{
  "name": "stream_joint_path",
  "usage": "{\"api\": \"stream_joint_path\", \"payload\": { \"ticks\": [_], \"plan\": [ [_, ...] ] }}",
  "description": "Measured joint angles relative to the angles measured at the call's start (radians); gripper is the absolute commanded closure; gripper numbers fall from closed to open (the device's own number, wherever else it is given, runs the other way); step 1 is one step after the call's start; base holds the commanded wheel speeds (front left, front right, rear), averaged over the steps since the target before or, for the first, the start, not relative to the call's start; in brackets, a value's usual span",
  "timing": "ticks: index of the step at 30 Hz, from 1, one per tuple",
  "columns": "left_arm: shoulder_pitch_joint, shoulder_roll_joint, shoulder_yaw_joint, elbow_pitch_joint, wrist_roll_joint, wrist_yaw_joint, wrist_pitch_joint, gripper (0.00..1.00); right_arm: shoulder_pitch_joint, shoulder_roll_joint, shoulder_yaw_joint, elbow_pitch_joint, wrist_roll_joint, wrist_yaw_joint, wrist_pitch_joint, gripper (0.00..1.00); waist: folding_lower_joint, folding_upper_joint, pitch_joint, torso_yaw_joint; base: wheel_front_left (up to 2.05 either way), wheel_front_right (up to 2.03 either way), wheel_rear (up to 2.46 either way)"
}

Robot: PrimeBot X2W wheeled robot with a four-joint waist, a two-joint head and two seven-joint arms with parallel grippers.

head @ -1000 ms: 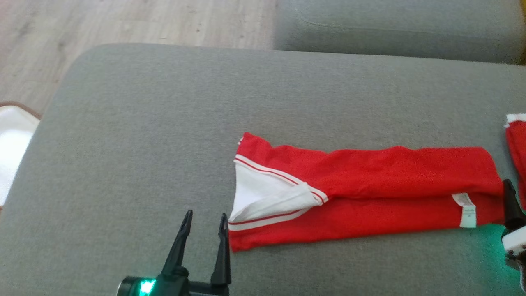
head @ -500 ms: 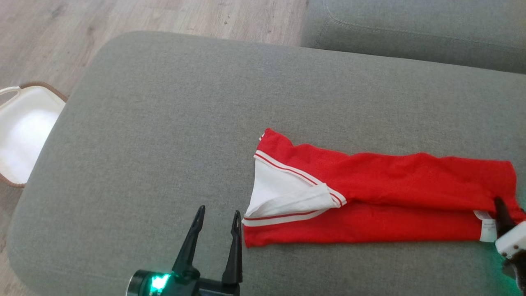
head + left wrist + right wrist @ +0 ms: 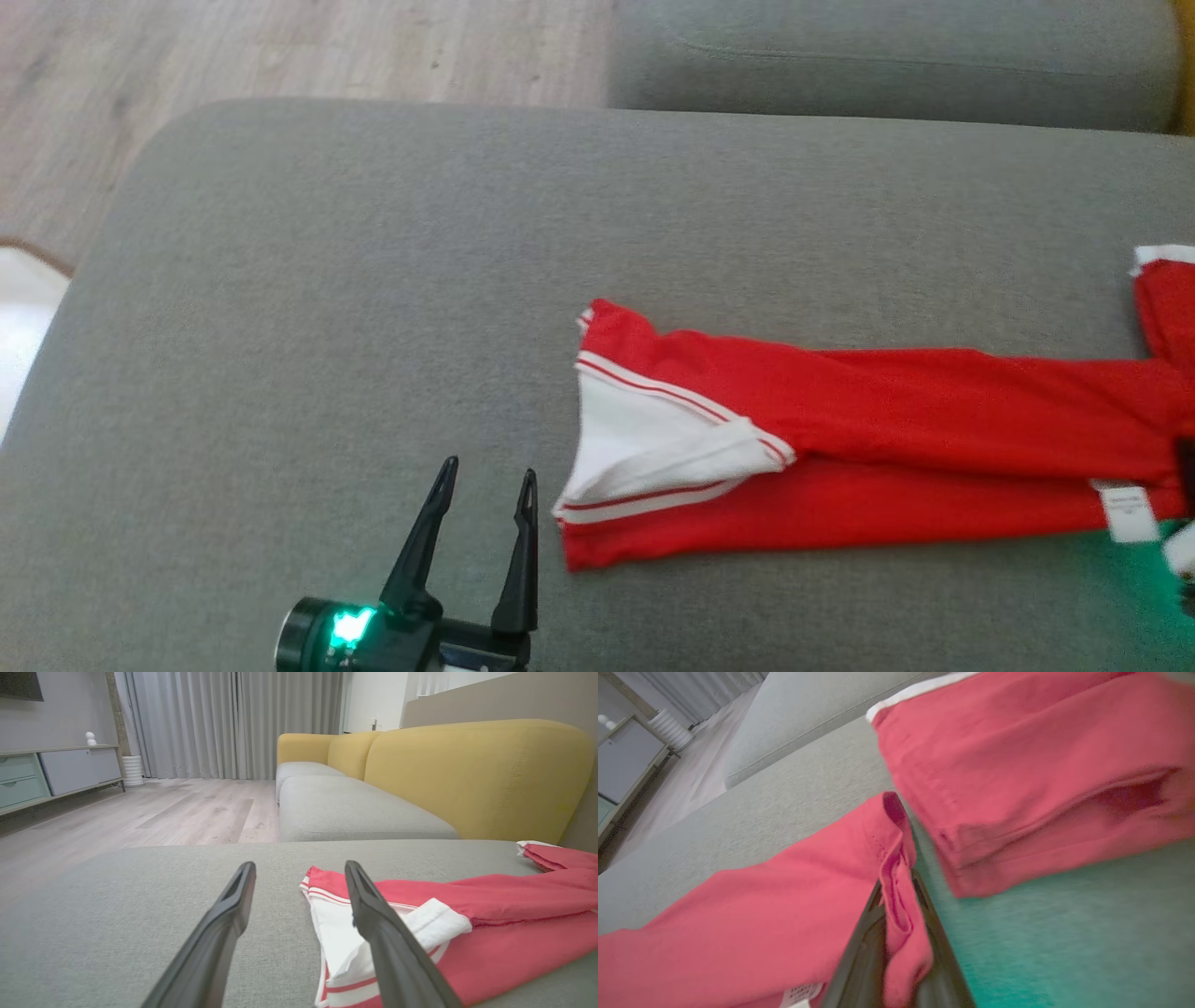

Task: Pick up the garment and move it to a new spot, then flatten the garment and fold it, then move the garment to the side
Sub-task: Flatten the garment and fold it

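The long red knitted garment with white striped trim (image 3: 868, 420) lies on the grey woven cushion (image 3: 355, 280), its long axis running from the centre of the head view to the right edge. The left gripper (image 3: 489, 467), wide and empty, stands just beside the white end, at lower centre. The right wrist view shows what the head view's right edge leaves unclear: the right gripper (image 3: 896, 891) pinched on a red hem, probably this garment's far end.

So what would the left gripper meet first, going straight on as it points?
Probably just the bare grey fabric cushion: the left gripper points just left of the red, white-trimmed garment, though its right finger might graze it.
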Motion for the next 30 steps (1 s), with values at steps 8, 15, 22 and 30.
{"api": "stream_joint_path", "payload": {
  "ticks": [8,15,22,30],
  "plan": [
    [0.001,-0.018,0.029,0.019,0.011,-0.038,0.0,0.0,0.059,-0.03,-0.053,-0.189,0.036,0.0,-0.016,1.0,0.0,0.0,-0.028,-0.039,0.0,0.0,0.0],
    [0.043,-0.027,0.047,0.035,0.017,-0.069,0.0,0.0,0.091,0.077,-0.062,-0.472,-0.015,0.0,-0.012,1.0,-0.0001,0.0,-0.055,-0.022,0.0,0.0,0.0],
    [0.049,-0.038,0.062,0.047,0.026,-0.094,0.0,0.0,0.109,0.287,-0.015,-0.604,-0.146,0.0,0.092,1.0,-0.0001,0.0,-0.059,0.017,0.0,0.0,0.0],
    [0.049,-0.056,0.073,0.06,0.036,-0.113,0.0,0.0,0.06,0.451,0.116,-0.579,-0.269,0.0,0.176,1.0,-0.0001,0.0,-0.046,0.069,0.0,0.0,0.0]
  ]
}}
